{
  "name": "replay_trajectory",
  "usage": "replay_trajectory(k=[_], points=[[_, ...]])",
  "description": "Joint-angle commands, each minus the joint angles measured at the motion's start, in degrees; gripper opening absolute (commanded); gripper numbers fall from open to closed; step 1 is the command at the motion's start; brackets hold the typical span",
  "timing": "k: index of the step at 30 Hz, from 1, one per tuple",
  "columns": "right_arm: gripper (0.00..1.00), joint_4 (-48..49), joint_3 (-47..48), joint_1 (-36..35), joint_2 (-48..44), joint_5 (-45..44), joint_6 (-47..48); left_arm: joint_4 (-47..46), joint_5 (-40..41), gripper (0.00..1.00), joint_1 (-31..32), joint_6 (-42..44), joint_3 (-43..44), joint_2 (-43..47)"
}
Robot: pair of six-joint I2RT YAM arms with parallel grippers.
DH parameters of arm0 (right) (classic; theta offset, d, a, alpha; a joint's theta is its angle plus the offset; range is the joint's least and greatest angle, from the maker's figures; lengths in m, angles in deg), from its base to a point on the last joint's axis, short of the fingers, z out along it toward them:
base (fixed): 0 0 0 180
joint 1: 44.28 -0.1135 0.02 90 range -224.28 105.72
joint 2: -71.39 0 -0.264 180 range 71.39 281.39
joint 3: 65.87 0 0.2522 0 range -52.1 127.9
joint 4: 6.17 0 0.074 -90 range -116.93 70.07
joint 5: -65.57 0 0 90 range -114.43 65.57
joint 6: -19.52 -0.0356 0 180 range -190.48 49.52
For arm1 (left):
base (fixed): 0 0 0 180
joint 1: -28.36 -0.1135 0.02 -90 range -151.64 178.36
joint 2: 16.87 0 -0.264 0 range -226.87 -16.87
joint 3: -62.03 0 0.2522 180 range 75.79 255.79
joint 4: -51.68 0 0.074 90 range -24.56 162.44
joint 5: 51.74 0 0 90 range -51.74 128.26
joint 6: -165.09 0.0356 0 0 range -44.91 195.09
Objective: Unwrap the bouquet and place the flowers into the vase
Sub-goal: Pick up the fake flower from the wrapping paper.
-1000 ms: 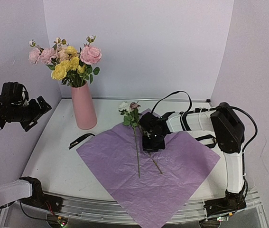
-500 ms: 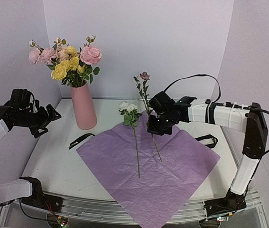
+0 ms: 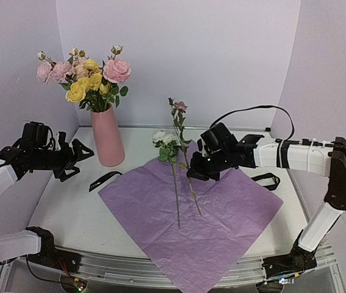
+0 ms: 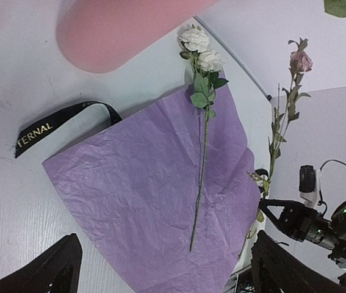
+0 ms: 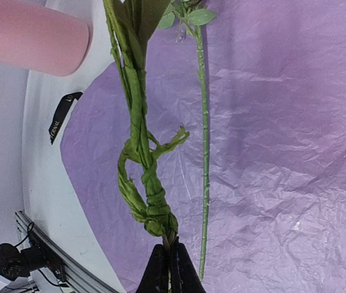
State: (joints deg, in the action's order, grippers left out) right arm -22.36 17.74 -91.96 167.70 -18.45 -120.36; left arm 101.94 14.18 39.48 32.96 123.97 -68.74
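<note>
Two stems outside vase point(image 3: 108, 140). Note right jaws clenched low on pink-bud stem point(image 3: 181, 125), raised over paper point(image 3: 234, 213); left jaws released. Treat as light, whippy; grasp white flower point(image 3: 174, 183) mid-stem, never bloom.

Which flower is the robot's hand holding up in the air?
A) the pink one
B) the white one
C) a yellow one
A: the right gripper is shut on the stem of the pink flower and holds it upright over the purple paper. The white flower lies flat on that paper, and the yellow flowers stand in the vase.
</note>
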Motion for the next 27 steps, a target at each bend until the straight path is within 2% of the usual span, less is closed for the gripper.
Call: replay_trajectory(k=[1, 8, 13, 20, 27], points=[[0.00, 6.1, -1.4, -0.3, -1.7, 4.6, -3.1, -7.1, -0.9, 0.98, 1.5, -2.0, -0.6, -1.4], [0.00, 9.8, -0.7, -0.3, -0.3, 9.8, -2.7, -11.3, -2.3, 0.94, 3.0, -5.3, -2.7, -1.3], [0.00, 12.5, -0.5, -0.7, -0.2, 13.2, -1.6, -14.9, -2.7, 0.90, 6.3, -7.9, -3.1, -1.7], [0.00, 16.8, -3.1, -2.5, -2.7, 15.0, -1.6, -21.9, 0.4, 0.90, 16.9, -12.3, -1.1, -4.6], [0.00, 20.6, -7.8, -4.3, -9.1, 14.9, 0.0, -28.1, 7.4, 0.86, 29.0, -13.9, 5.5, -10.9]])
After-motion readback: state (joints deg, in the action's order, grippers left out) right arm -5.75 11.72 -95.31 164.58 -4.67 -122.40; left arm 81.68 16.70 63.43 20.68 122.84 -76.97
